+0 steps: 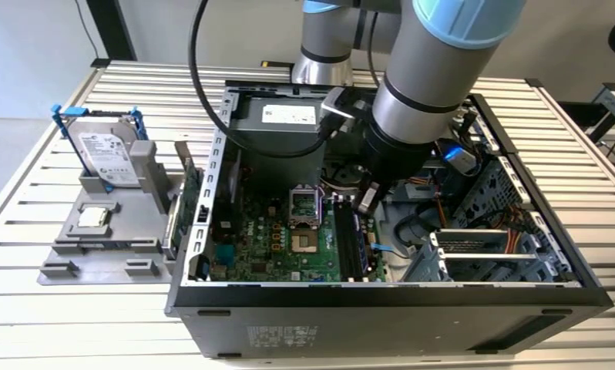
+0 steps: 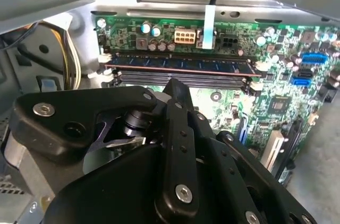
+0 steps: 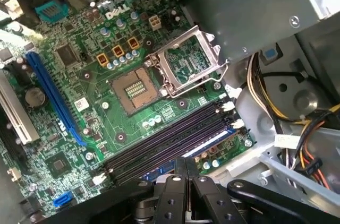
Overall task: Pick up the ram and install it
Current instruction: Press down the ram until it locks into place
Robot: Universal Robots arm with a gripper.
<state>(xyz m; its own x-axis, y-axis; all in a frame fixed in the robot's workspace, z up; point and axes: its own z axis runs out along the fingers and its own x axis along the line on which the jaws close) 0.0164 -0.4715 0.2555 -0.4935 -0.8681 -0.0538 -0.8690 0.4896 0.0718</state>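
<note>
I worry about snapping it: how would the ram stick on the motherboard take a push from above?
The ram is a thin flat board standing on edge on the motherboard, so it is probably stiff to a straight downward push. Being so thin, it would likely flex or crack if pushed sideways. It is probably light.

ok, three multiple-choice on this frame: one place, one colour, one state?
1. The black gripper hangs:
A over the bare table
B over the black memory slots inside the open grey computer case
C beside the case

2. The bracket around the silver hard drive is:
A red
B yellow
C blue

3. The metal processor socket frame is:
A flipped open
B clamped shut
C removed

Key:
1. B, it sits within the case walls, above the slots.
2. C, blue rails flank the drive.
3. A, it stands tilted up off the bare socket.
</note>
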